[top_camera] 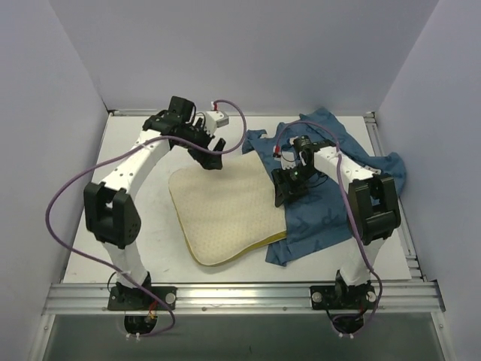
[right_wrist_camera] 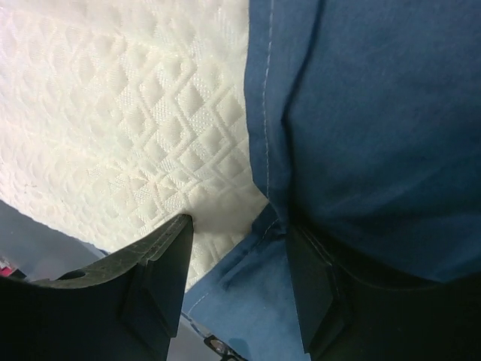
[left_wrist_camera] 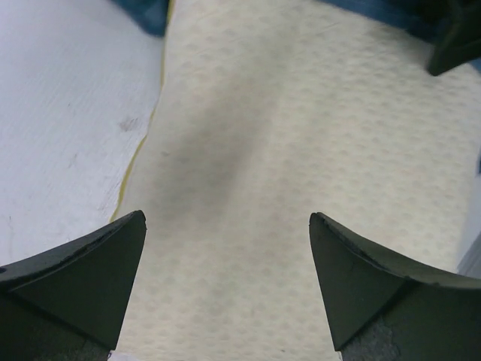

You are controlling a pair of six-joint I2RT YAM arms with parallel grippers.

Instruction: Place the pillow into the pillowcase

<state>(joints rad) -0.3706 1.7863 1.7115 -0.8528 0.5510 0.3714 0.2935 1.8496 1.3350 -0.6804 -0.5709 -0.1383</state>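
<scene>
The cream quilted pillow (top_camera: 225, 210) lies flat mid-table, its right edge tucked into the blue pillowcase (top_camera: 323, 218), which lies crumpled to its right. My left gripper (top_camera: 211, 156) hovers open and empty over the pillow's far edge. In the left wrist view the gripper (left_wrist_camera: 228, 226) has its jaws wide apart over the pillow (left_wrist_camera: 301, 135). My right gripper (top_camera: 289, 188) is at the pillowcase's mouth. In the right wrist view this gripper (right_wrist_camera: 237, 241) is open. The pillowcase hem (right_wrist_camera: 267, 135) lies between the fingers, and blue cloth (right_wrist_camera: 376, 113) drapes over the right finger beside the pillow (right_wrist_camera: 128, 113).
White table surface (top_camera: 135, 150) shows left of the pillow, and it also shows in the left wrist view (left_wrist_camera: 68, 113). A metal rail (top_camera: 240, 293) runs along the near edge. Pale walls close in the left, back and right. Purple cables loop off both arms.
</scene>
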